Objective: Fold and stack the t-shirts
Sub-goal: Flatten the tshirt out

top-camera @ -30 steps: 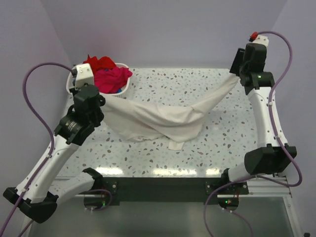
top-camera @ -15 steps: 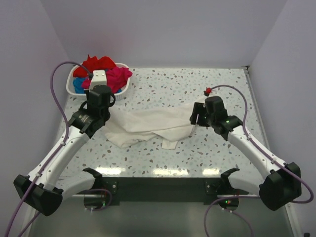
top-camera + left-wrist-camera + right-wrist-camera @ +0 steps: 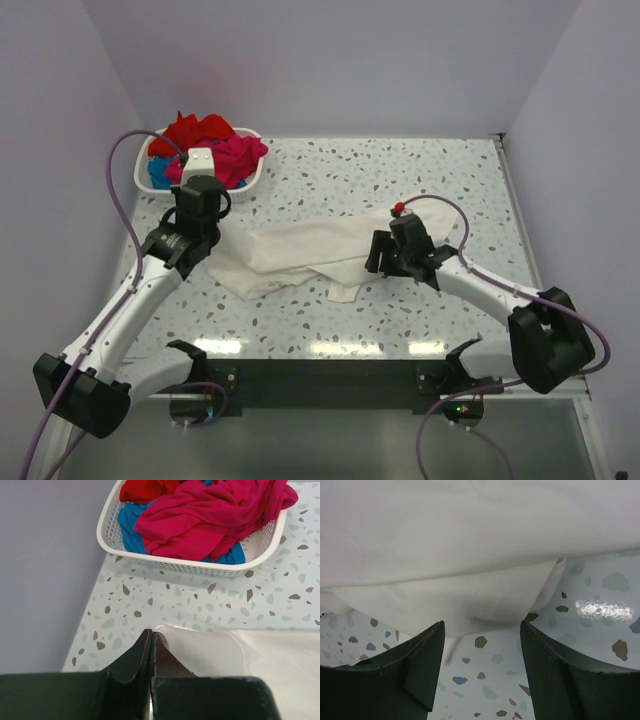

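A white t-shirt [image 3: 300,258] lies crumpled across the middle of the speckled table, its print mostly hidden. My left gripper [image 3: 212,243] is shut on the shirt's left edge [image 3: 200,650], well above the table. My right gripper [image 3: 378,255] is open at the shirt's right end, its fingers [image 3: 420,660] straddling bare table just below the white cloth [image 3: 470,555], holding nothing. Red [image 3: 200,130], magenta-pink [image 3: 235,157] and blue [image 3: 160,172] t-shirts are heaped in the white basket [image 3: 250,180]; they also show in the left wrist view [image 3: 210,515].
The white slatted basket [image 3: 185,566] stands at the table's far left corner, just beyond my left gripper. Walls close in behind and on both sides. The dark front rail [image 3: 320,380] runs along the near edge.
Both arms have come down and inward from holding the shirt stretched high; the shirt now lies on the table. My right gripper has let go of it and moved further left.
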Robot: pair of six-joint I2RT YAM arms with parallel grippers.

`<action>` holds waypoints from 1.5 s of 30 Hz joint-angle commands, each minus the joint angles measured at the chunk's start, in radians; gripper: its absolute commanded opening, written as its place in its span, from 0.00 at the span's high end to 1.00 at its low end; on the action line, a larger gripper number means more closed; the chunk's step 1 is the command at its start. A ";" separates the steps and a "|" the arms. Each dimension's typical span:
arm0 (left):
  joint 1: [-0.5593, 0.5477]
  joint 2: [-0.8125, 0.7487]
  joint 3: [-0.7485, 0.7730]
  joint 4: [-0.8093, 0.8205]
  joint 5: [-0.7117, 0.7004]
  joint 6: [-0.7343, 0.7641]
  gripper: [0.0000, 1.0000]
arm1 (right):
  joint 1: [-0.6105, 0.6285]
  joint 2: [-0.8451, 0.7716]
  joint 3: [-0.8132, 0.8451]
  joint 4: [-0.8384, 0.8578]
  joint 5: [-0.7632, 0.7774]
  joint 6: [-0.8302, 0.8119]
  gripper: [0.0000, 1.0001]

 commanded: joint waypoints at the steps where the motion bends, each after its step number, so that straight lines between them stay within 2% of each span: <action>1: 0.021 -0.010 -0.014 0.068 0.036 -0.012 1.00 | 0.007 0.047 -0.010 0.107 -0.034 0.035 0.35; 6: 0.030 -0.013 -0.028 0.080 0.055 -0.014 1.00 | 0.015 0.109 -0.013 0.136 -0.046 0.049 0.36; 15: 0.044 -0.013 -0.037 0.087 0.069 -0.009 1.00 | 0.021 0.161 -0.011 0.142 -0.047 0.045 0.50; 18: 0.047 -0.016 -0.041 0.090 0.072 -0.009 1.00 | 0.021 0.167 -0.016 0.144 -0.046 0.042 0.70; 19: 0.048 -0.018 -0.043 0.091 0.072 -0.009 1.00 | 0.021 0.162 -0.015 0.132 -0.047 0.039 0.86; 21: 0.050 -0.018 -0.043 0.093 0.075 -0.008 1.00 | 0.021 0.126 -0.004 0.104 -0.047 0.031 1.00; 23: 0.050 -0.018 -0.045 0.091 0.073 -0.006 1.00 | 0.021 0.080 0.024 0.032 -0.035 0.007 1.00; 27: 0.056 -0.023 -0.046 0.094 0.075 -0.005 1.00 | 0.021 -0.125 0.094 -0.141 0.070 -0.044 1.00; 31: 0.059 -0.035 -0.051 0.103 0.073 0.000 1.00 | 0.021 -0.273 0.183 -0.377 0.162 -0.095 1.00; 34: 0.059 -0.033 -0.052 0.106 0.076 0.002 1.00 | 0.021 -0.318 0.271 -0.495 0.260 -0.133 1.00; 38: 0.062 -0.027 -0.054 0.108 0.087 0.002 1.00 | 0.010 -0.246 0.367 -0.484 0.333 -0.202 1.00; 41: 0.062 -0.024 -0.057 0.108 0.095 0.000 1.00 | -0.043 -0.101 0.395 -0.407 0.290 -0.234 0.82; 43: 0.062 -0.019 -0.058 0.108 0.101 0.003 1.00 | -0.079 -0.028 0.403 -0.372 0.259 -0.234 0.56; 45: 0.062 -0.013 -0.060 0.105 0.105 0.002 1.00 | -0.079 0.029 0.401 -0.364 0.239 -0.225 0.41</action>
